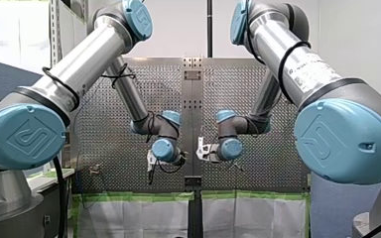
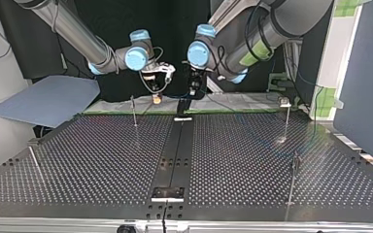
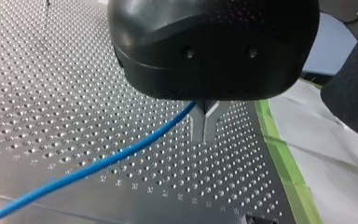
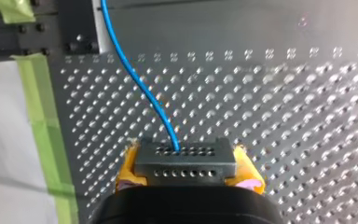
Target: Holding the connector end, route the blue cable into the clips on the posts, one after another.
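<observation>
The blue cable [image 4: 140,88] looked thin, light and limp. It would likely sag and swing wherever it was unsupported, and its smooth jacket would probably slip through a loose pinch. The rigid dark connector [image 4: 185,161] at its end seemed the soundest place to take hold. My right gripper [image 4: 189,173] was clenched on that connector, its yellow pads [image 4: 127,171] pressed against the block's two sides. The cable left the block's face and ran away from the connector over the perforated table [image 4: 284,116]. Farther from the connector along the cable, my left gripper [image 3: 205,126] had its metal fingers [image 3: 198,123] closed together, with the cable apparently nipped near their roots and trailing off beyond. A second hold like that should keep the slack span taut enough to steer. In the top view the nearest post [image 2: 134,110] stood near the connector and the other posts were well apart from it. As far as I could tell, the cable was seated on none of them. Green tape [image 4: 37,116] edged the table beside the connector.
</observation>
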Motion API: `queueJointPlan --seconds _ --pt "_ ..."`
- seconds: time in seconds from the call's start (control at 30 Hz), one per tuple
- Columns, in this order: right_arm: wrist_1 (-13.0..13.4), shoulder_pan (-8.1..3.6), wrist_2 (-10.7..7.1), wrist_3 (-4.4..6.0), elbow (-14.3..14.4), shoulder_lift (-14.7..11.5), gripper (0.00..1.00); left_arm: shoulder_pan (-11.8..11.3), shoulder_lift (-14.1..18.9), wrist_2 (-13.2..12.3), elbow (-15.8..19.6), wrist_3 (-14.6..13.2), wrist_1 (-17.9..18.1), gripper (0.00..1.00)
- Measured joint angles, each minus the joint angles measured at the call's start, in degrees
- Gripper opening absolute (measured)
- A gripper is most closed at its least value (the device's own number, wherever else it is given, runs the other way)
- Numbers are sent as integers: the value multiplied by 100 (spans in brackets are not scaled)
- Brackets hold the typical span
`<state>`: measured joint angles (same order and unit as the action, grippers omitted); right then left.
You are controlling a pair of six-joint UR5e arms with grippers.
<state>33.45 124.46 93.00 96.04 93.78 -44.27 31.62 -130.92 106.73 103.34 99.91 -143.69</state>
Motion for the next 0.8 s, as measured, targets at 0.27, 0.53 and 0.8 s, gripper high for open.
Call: queueJointPlan --seconds 0.27,0.53,0.8 --pt "386 -89 -25 84 385 7 0 170 -6 121 0 105 143 0" --pt "758 -210 -28 103 758 149 0 402 -246 221 0 140 316 0" --pt "1110 -400 -8 162 1109 370 0 756 -661 496 -12 218 713 0"
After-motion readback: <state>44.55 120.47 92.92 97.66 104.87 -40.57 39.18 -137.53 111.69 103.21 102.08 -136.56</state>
